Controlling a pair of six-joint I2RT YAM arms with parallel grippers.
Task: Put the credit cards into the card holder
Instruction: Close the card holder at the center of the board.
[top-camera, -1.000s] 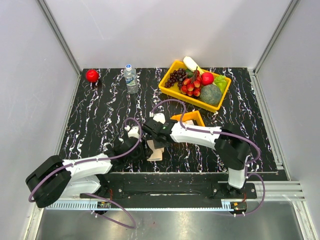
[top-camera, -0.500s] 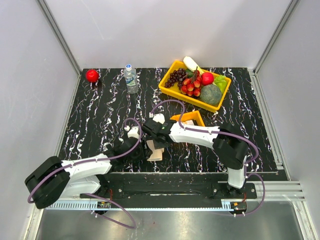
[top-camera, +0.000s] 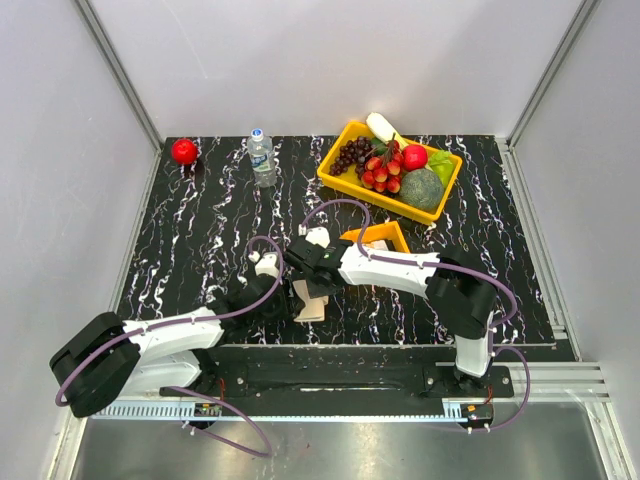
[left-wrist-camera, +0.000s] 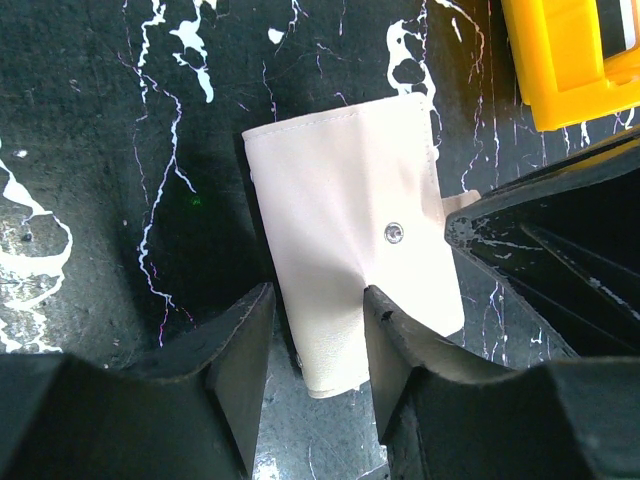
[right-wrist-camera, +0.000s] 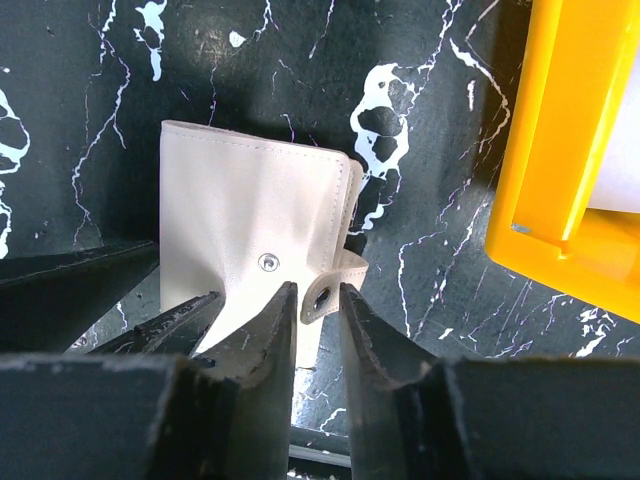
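The card holder is a beige folded wallet lying near the table's front edge. Its snap strap hangs loose off its right side. My left gripper is open. One of its fingers rests on top of the wallet, and the other stands just off the wallet's left edge. My right gripper has its jaws drawn in close on the strap's snap end. The credit cards show only as a pale flat surface inside the small orange tray.
A large yellow tray of fruit stands at the back right. A water bottle and a red apple stand at the back left. The metal rail runs just in front of the wallet's near end. Both arms crowd the wallet.
The right gripper's jaws have narrowed slightly round the strap. Both arms and the wallet have barely moved.
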